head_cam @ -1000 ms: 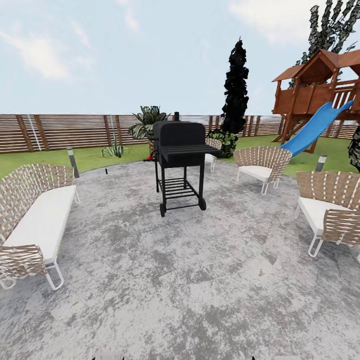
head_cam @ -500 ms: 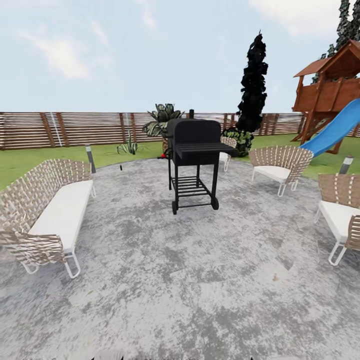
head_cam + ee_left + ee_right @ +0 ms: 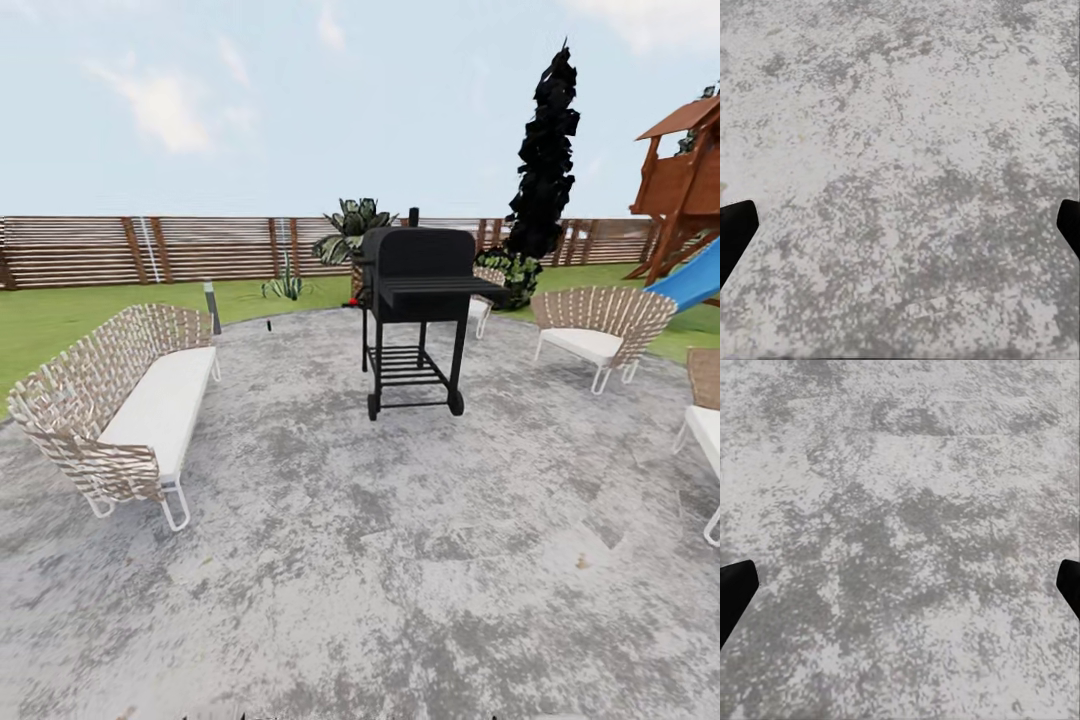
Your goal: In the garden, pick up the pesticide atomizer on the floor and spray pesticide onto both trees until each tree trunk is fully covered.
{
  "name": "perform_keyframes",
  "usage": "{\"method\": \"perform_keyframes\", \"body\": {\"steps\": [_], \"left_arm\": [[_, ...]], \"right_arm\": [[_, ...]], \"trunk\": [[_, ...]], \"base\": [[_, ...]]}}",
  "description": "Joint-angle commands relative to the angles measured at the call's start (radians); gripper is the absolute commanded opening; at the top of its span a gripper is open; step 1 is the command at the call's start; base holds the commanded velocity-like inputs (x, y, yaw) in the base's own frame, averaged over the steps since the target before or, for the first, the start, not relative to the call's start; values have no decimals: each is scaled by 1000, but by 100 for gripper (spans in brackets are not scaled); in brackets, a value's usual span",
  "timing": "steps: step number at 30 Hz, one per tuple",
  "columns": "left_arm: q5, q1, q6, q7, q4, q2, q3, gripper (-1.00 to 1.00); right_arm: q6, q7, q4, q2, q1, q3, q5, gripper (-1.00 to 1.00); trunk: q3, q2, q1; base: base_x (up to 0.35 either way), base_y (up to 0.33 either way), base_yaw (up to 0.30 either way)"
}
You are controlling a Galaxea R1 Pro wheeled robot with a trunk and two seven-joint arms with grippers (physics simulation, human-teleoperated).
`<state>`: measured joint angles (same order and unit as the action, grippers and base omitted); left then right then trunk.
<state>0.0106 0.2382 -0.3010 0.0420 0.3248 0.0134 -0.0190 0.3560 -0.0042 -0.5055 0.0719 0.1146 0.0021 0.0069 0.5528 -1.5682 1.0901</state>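
Outdoors, the head view took in a round patio of mottled grey stone, with the garden showing beyond it as a green lawn ringed by a brown fence of horizontal slats. A black barbecue grill on a wheeled stand stood upright near the far middle of the paving. At the left edge of the paving sat a long woven sofa with a white cushion, and a woven armchair stood at the right, well apart from the grill. Behind the grill rose a low broad-leaved plant and, further right, a narrow dark cypress-like tree. A wooden play tower with a blue slide showed at the right border. A short garden lamp post stood at the lawn's edge by the sofa.

No pesticide atomizer or thick-trunked tree could be made out in these views.

Along the left wrist view, the left claw was spread wide, its dark fingertips at opposite borders with bare paving between them. Likewise the right claw was spread wide over the stone, pinching nothing.
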Motion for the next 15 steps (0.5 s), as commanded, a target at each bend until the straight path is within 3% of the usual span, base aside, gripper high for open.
{"method": "perform_keyframes", "body": {"steps": [1, 15], "left_arm": [[1, 1, -4, 1, -1, 0, -1, 100], [2, 1, -9, 1, -1, 3, -1, 100]], "right_arm": [[3, 0, 0, 0, 0, 0, 1, 100], [3, 0, 1, 0, 0, 1, 1, 100]], "trunk": [[5, -8, 4], [67, -106, 58]], "base": [[0, 0, 191], [0, 0, 191]]}}
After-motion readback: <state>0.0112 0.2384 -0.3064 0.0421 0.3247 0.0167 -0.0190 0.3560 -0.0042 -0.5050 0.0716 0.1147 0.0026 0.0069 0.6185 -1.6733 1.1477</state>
